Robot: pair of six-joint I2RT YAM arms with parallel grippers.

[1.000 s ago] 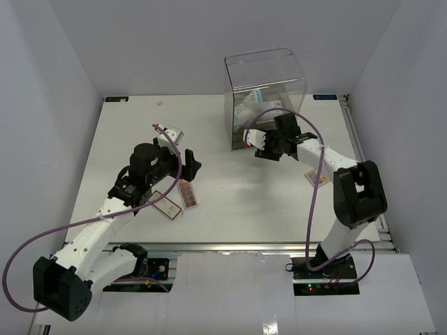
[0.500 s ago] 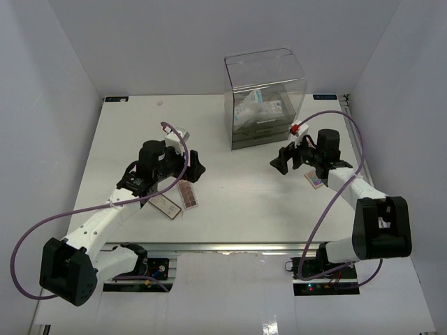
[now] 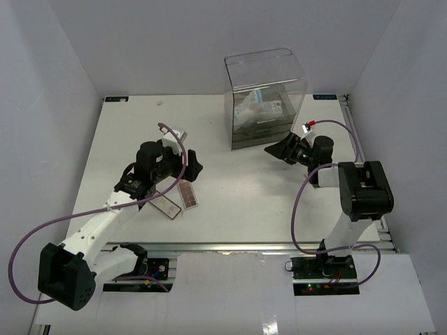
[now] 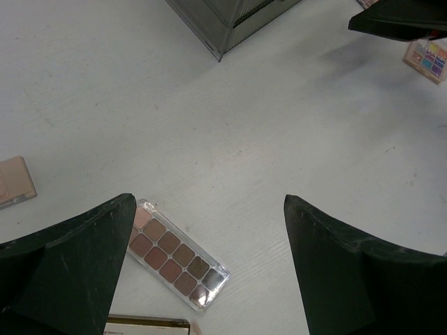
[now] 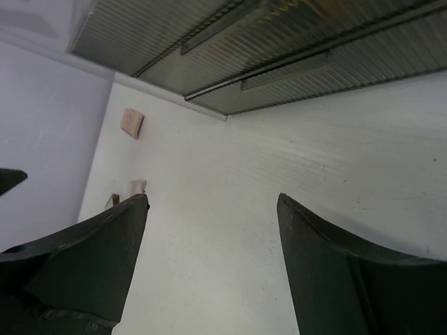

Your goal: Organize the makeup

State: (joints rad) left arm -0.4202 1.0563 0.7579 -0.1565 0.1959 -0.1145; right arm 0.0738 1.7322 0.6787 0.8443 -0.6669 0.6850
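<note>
My left gripper (image 3: 191, 167) (image 4: 209, 202) is open and empty above the table. The brown eyeshadow palette (image 4: 178, 255) (image 3: 187, 194) lies flat just below it, by the left finger. A dark-edged flat palette (image 3: 166, 204) lies beside it. A pink palette (image 4: 14, 183) shows at the left edge. My right gripper (image 3: 278, 149) (image 5: 213, 199) is open and empty, low in front of the clear drawer box (image 3: 265, 98). White-blue sachets (image 3: 253, 109) lie inside the box. The multicoloured palette (image 4: 427, 59) lies behind the right gripper. No lipstick is in view.
The box's ribbed drawer fronts (image 5: 279, 49) fill the top of the right wrist view. White walls close in the table on the left, back and right. The right arm's elbow (image 3: 363, 192) stands near the right edge.
My right gripper has stayed in front of the box but has turned a long way round. My left gripper has barely shifted.
</note>
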